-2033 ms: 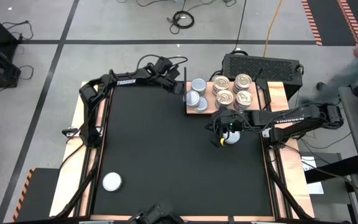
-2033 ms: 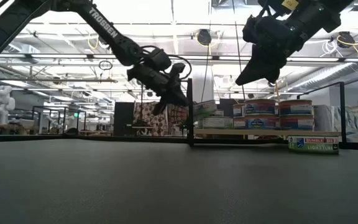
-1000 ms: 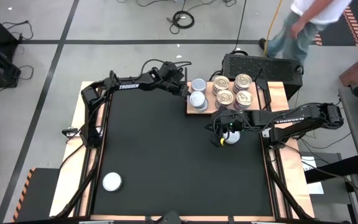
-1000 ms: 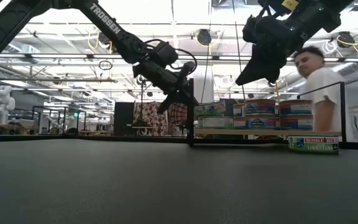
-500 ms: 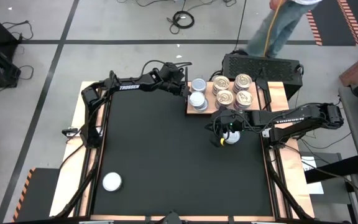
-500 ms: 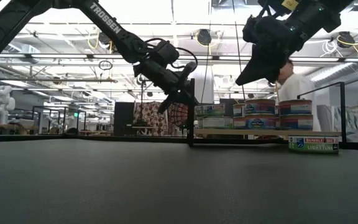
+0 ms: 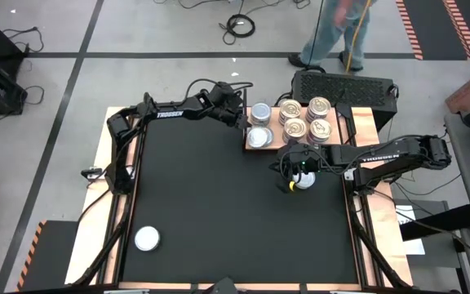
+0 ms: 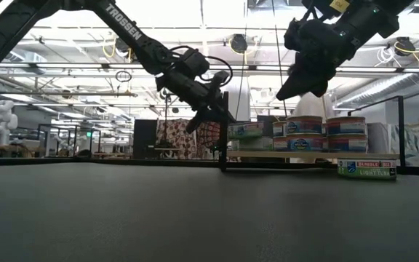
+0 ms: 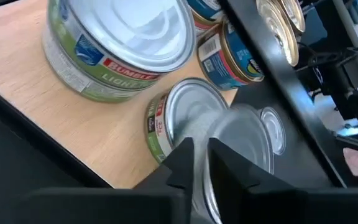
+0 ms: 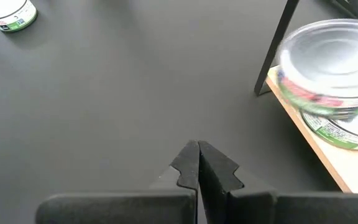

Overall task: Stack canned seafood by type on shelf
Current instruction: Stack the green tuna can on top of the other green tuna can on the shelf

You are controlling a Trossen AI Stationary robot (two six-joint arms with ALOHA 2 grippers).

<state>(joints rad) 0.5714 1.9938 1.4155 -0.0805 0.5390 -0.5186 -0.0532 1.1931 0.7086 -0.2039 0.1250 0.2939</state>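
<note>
The wooden shelf (image 7: 249, 148) stands at the mat's far edge. On its left part are silver-topped, green-labelled cans: a stack of two at the back (image 7: 261, 112), and a stack of two at the front (image 8: 246, 137). Gold-topped cans (image 7: 305, 119) fill its right part, stacked two high. My left gripper (image 9: 201, 154) hovers at the front stack's top can (image 9: 188, 115), fingertips a narrow gap apart. My right gripper (image 10: 197, 163) is shut and hangs over the mat above a loose can (image 7: 303, 181). Another loose can (image 7: 147, 238) lies near the mat's near left corner. My left gripper comes slanting down from the table's left at the near rim (image 9: 166, 134) of the stack's top can. The can is blurred right at the fingertips, so I cannot tell whether they touch it. It is tilted over the can beneath.
A thin black upright post (image 8: 222, 131) stands at the shelf's left end, close to my left gripper. A black box (image 7: 343, 86) sits behind the shelf. A person (image 7: 333, 28) walks on the floor beyond the table. The mat's middle and left (image 7: 202, 196) are bare.
The top silver-topped can at the shelf's front left has sunk a little and now is tilted over the can beneath. My left gripper has kept its place beside it. A person has walked across the floor behind the table.
</note>
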